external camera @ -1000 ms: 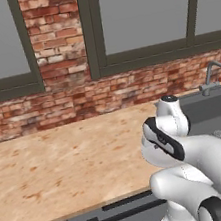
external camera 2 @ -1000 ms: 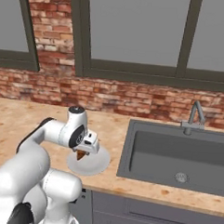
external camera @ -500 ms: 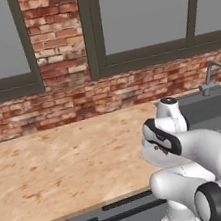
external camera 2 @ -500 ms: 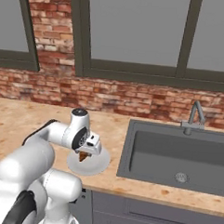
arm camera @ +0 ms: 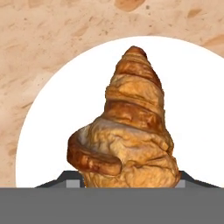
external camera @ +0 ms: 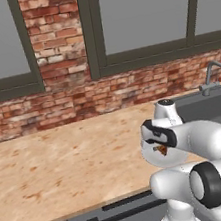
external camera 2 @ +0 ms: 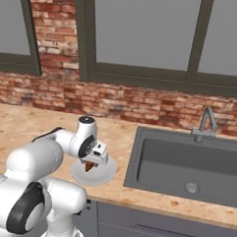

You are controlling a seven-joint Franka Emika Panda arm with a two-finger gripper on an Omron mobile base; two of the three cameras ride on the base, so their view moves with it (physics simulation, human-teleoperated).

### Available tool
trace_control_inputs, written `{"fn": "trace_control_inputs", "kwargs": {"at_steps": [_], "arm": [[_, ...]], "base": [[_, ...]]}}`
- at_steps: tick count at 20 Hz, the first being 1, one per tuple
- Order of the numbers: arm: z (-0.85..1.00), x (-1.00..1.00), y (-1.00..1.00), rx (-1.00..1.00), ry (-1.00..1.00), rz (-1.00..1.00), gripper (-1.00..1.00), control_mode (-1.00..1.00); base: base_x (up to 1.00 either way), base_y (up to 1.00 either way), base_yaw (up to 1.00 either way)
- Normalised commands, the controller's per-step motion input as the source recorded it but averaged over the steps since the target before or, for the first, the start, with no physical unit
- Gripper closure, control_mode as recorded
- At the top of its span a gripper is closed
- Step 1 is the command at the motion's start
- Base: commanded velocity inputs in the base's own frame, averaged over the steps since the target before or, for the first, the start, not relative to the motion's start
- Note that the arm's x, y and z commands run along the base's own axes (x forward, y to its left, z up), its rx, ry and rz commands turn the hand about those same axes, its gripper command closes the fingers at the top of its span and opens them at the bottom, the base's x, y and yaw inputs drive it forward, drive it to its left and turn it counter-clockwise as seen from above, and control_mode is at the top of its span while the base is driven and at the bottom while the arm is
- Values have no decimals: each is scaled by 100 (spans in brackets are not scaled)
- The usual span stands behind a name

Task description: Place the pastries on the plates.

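A golden-brown croissant (arm camera: 129, 131) hangs point-down between the fingers of my gripper (arm camera: 127, 180), which is shut on its broad end. Right under it lies a round white plate (arm camera: 197, 96) on the wooden counter. From the right base view the gripper (external camera 2: 91, 162) holds the croissant (external camera 2: 90, 167) just over the plate (external camera 2: 103, 176), near the counter's front edge; whether the tip touches the plate I cannot tell. From the left base view the croissant (external camera: 162, 150) peeks out below the forearm, with the plate (external camera: 149, 158) behind it.
A dark grey sink (external camera 2: 187, 168) with a faucet (external camera 2: 205, 122) lies just right of the plate. Bare wooden counter (external camera: 55, 162) stretches to the left. A brick wall (external camera: 80, 99) with windows closes off the back.
The hand has sunk a little toward the plate with the croissant still in its grip. The plate has not moved.
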Motion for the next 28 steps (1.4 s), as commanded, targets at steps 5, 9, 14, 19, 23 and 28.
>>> {"fn": "trace_control_inputs", "kwargs": {"at_steps": [5, 9, 14, 19, 23, 28], "arm": [[-11, 1, 0, 0, 3, 0, -100, -100], [0, 0, 0, 0, 0, 0, -100, -100], [0, 0, 0, 0, 0, 0, -100, -100], [0, 0, -3, 0, 0, 0, -100, -100], [33, -1, -5, 0, 0, 0, -100, -100], [71, -10, 0, 0, 0, 0, -100, -100]], "base": [[0, 0, 0], [0, 0, 0], [0, 0, 0], [0, 0, 0], [0, 0, 0], [0, 0, 0]]}}
